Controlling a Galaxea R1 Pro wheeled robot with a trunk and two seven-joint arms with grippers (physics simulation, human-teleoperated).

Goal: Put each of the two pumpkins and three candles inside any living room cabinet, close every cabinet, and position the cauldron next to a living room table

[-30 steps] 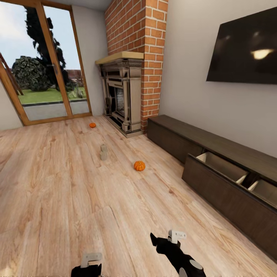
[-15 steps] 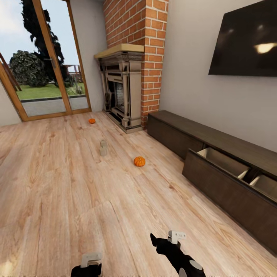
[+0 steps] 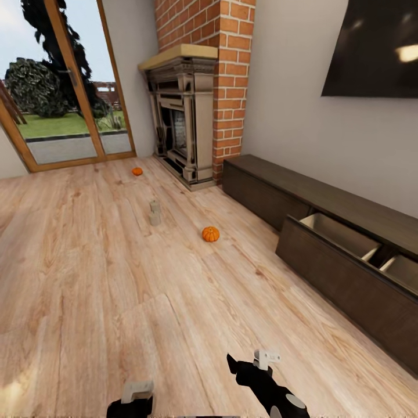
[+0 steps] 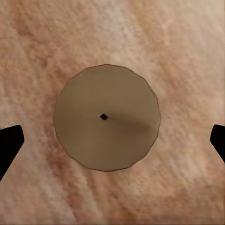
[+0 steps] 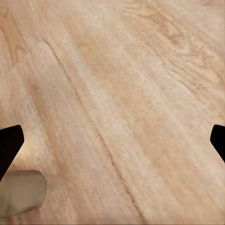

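With both grippers' jaws wide and empty, the robot faces the nearer pumpkin (image 3: 211,234) on the floor (image 3: 87,290), seemingly lowering the left gripper over a candle; next, grasp that candle for the cabinet (image 3: 342,273), whose drawer is open.

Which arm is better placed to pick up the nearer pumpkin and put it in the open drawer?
Probably right: the nearer pumpkin and the open drawer both lie on the side of the right gripper, which is open. Both are still far.
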